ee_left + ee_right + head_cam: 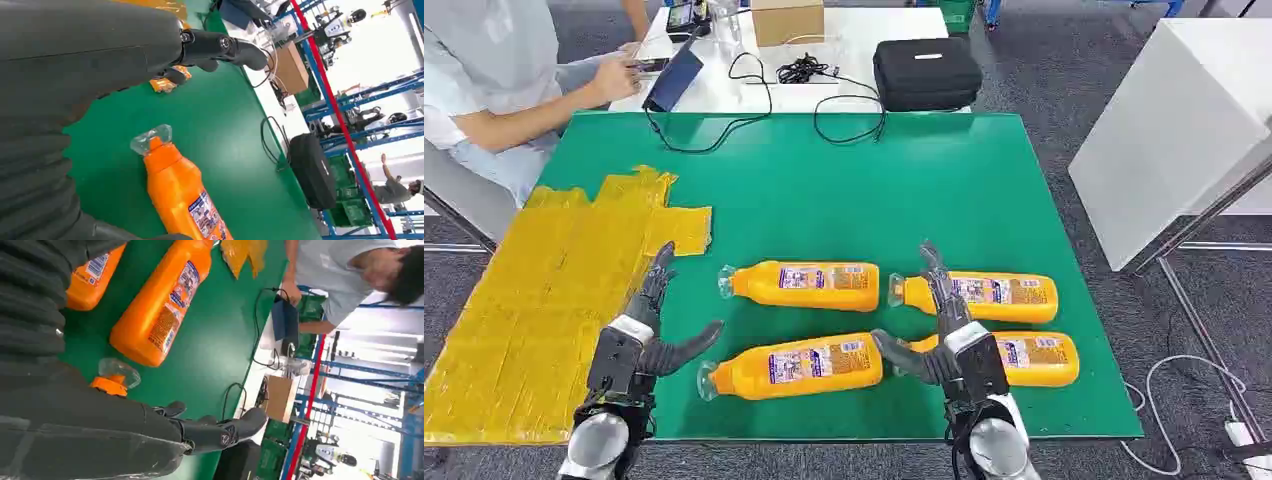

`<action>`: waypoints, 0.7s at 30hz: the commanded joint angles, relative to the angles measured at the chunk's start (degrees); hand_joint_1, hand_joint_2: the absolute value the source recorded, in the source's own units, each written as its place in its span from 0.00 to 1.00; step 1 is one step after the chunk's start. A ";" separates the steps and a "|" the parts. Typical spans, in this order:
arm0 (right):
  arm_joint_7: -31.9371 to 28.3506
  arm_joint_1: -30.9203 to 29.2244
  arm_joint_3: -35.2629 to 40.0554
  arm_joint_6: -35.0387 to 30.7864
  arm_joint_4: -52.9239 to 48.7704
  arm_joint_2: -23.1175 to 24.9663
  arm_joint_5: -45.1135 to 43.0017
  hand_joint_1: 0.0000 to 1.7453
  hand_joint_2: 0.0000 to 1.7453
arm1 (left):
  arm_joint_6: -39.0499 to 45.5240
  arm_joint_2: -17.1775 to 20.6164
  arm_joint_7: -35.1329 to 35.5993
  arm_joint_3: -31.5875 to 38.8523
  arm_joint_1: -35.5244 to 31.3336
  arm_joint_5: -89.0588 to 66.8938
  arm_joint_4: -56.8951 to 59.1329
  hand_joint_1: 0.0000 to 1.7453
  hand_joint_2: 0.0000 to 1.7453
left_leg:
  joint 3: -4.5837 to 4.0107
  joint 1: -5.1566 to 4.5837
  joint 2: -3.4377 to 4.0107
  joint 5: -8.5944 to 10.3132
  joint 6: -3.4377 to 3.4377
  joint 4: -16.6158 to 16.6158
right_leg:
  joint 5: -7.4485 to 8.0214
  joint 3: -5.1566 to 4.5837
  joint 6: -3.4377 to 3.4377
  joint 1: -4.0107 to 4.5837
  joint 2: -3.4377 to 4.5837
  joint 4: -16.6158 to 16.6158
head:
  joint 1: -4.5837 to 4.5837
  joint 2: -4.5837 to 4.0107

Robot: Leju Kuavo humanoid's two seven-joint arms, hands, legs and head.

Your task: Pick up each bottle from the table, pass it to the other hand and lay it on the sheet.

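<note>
While you watch the head view, four orange bottles lie on their sides on the green worktop [984, 170] in the lower centre: upper-left bottle [804, 285], lower-left bottle [799, 367], upper-right bottle [989, 296], lower-right bottle [1034, 358]. Your left hand [639, 340] hovers at lower left beside the yellow sheet [544, 290], fingers spread, holding nothing. Your right hand [939, 335] hangs over the right pair, fingers apart, empty too.

Right hand [944, 345] covers neck of near-right bottle [1034, 358] and part of far-right bottle [994, 297]. Person [494, 80] cut off at far-left edge. Labels too small to read.
</note>
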 commanded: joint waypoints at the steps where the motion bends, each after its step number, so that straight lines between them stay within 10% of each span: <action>1: 1.52 -2.01 -0.47 -2.12 2.53 0.32 2.06 0.00 1.00 | -0.48 0.00 0.44 -0.79 -1.41 0.35 2.28 0.00 1.00 | 0.21 0.02 0.02 -0.07 -0.04 -0.04 | -0.07 0.20 -0.05 0.03 -0.03 -0.03 | 0.00 0.00; 9: 13.97 -11.77 1.88 -17.98 8.46 -1.90 37.27 0.00 1.00 | -3.62 -1.75 2.15 -1.35 -3.30 0.27 2.92 0.00 1.00 | 0.22 0.03 0.13 -0.08 -0.04 -0.01 | -0.02 0.22 -0.05 0.04 0.05 -0.04 | 0.00 0.00; 21: 17.50 -31.63 13.80 -6.52 28.86 -0.72 52.02 0.00 1.00 | -7.73 -3.63 2.17 -2.25 -10.35 2.56 9.22 0.00 1.00 | 0.26 0.02 0.16 0.05 0.00 -0.02 | 0.03 0.22 -0.06 0.04 0.07 -0.02 | 0.00 0.00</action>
